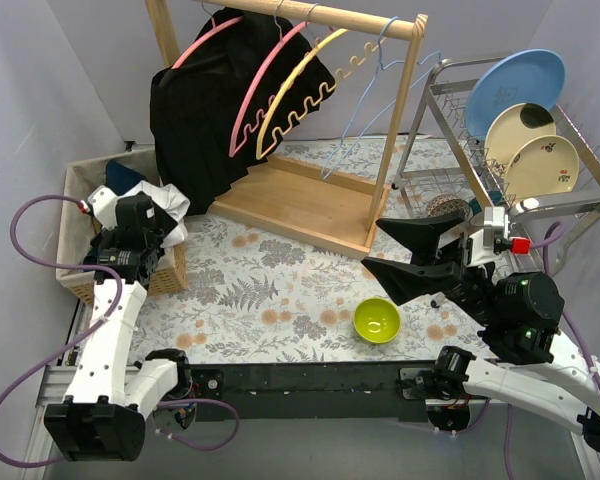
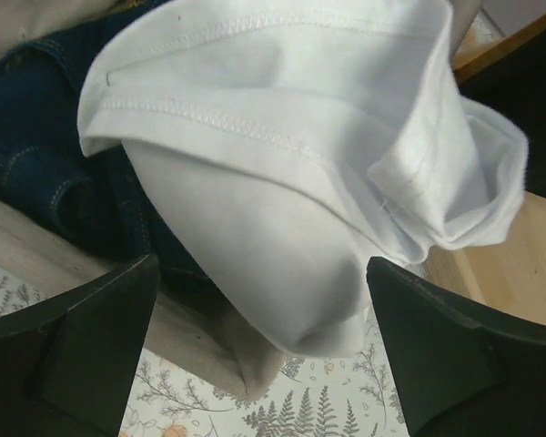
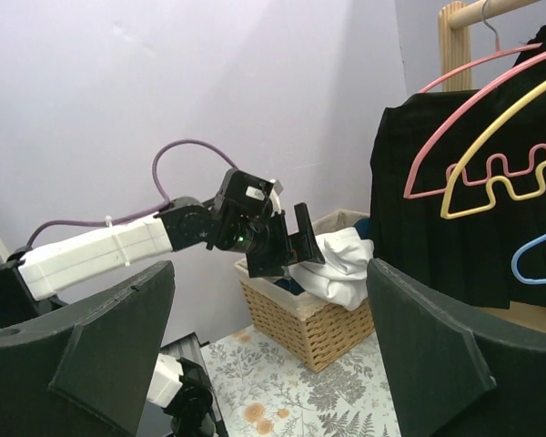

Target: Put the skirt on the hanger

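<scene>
Judging from the top view, we reckon most of the job is done. The black pleated skirt [image 1: 195,110] hangs at approx. 11 o'clock, at the left end of the wooden rack [image 1: 398,130], w/ a pink hanger [image 1: 265,75] curving across its front. Its top edge is partly hidden, so we can't tell whether it sits properly on that hanger or is just slung over the rail.

The left gripper [image 1: 152,218] is at 9 o'clock over the wicker basket [image 1: 75,190], jaws spread wide and holding nothing. A white garment [image 2: 282,182] bulges right in front of them, spilling over the basket rim w/ dark denim [image 2: 36,173] beside it. We can't tell if the fingers touch the cloth.

The right gripper [image 1: 375,247] is at 4 o'clock above the table, jaws apart and empty. A green bowl [image 1: 377,320] sits near it, toward 5 o'clock.

If the black piece is the skirt, only gripping the white garment and putting it back into the basket, a seating check and pulling the arms back remain, in our view.
</scene>
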